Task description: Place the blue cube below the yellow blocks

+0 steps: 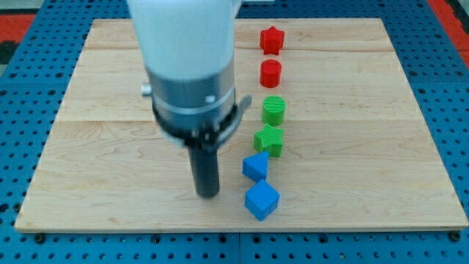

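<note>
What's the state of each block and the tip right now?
red star block: flat on the board, apart from the others.
red cylinder: upright, alone.
green cylinder: upright, touching or nearly touching the green star block below it.
green star block: touching or nearly touching the blue block below it.
blue wedge-like block: resting close above the blue cube.
blue cube: unpushed.
my tip: left of the blue cube, apart.
yellow blocks: none visible.
</note>
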